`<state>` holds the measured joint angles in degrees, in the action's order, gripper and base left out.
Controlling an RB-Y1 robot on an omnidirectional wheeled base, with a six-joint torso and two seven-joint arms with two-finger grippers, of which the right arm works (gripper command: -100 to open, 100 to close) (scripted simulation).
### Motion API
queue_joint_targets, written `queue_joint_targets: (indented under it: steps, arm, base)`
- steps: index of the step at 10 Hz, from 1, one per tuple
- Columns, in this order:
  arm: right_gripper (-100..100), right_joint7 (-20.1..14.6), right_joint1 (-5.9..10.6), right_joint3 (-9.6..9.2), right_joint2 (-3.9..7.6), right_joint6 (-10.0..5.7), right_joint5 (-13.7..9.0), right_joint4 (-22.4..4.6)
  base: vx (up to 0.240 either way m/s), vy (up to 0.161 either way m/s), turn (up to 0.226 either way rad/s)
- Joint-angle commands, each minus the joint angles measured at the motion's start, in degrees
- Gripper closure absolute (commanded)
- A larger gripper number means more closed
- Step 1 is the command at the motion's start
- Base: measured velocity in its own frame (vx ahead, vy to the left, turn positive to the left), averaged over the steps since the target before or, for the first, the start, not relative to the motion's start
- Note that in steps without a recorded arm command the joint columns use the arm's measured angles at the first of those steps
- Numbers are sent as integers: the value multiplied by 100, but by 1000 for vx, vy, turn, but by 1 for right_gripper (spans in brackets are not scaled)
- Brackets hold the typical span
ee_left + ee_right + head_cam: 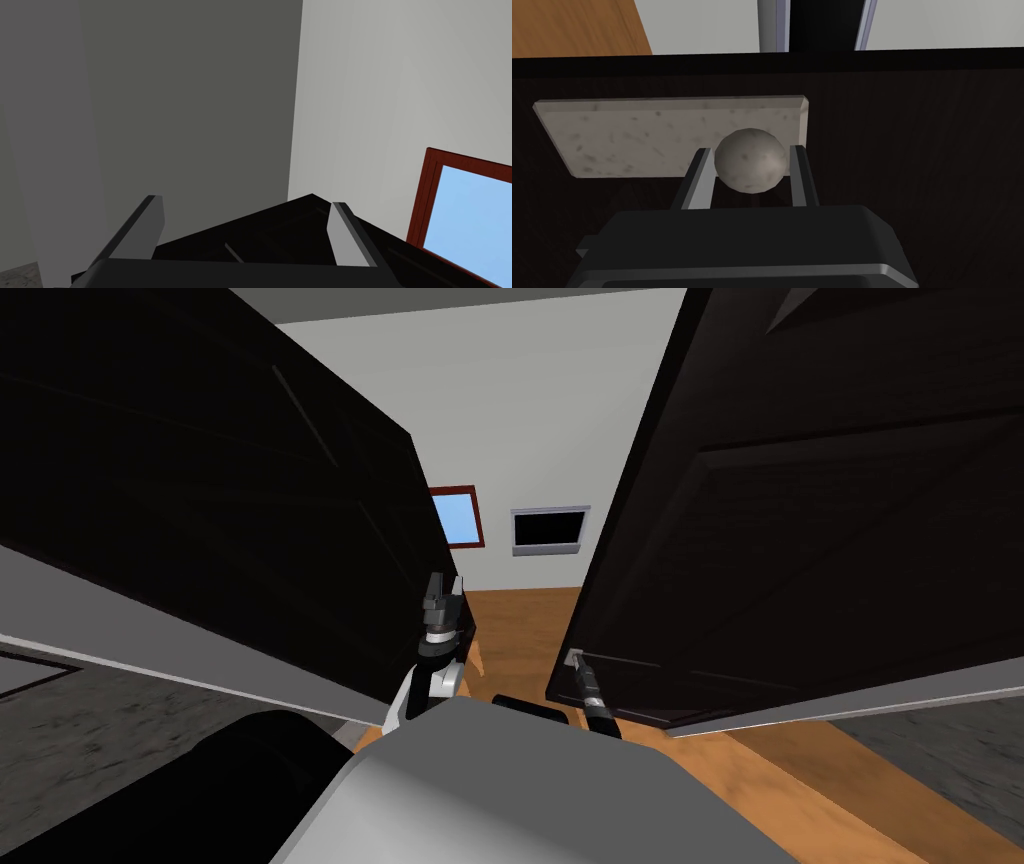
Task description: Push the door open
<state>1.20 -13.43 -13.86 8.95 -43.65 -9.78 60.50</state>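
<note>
Knob (751, 162) on a speckled plate (637, 135), near the edge of the dark door (800, 538), is clamped between right gripper (751, 149) fingers. Left gripper (247, 201) stands spread. Wooden floor (520, 628) and pale wall (540, 418) lie beyond.

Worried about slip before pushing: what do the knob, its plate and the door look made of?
The knob is mottled grey-beige with dark specks, matte: stone or dull cast metal, cannot tell which. The plate has the same speckled look, likely the same stuff. The door is very dark brown with faint grain, probably stained wood, low sheen.
</note>
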Motion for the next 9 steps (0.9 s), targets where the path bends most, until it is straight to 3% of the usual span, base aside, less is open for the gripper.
queue_joint_targets:
  steps: [1, 7, 9]
  arm:
    - [100, 55, 63, 173, -17, -17, -48, -66]
    - [100, 152, 235, 584, -126, 23, -160, -241]
    - [100, 152, 235, 584, -126, 23, -160, -241]
  base:
    - [155, 58, -40]
    - [126, 61, -51]
    - [56, 32, -6]
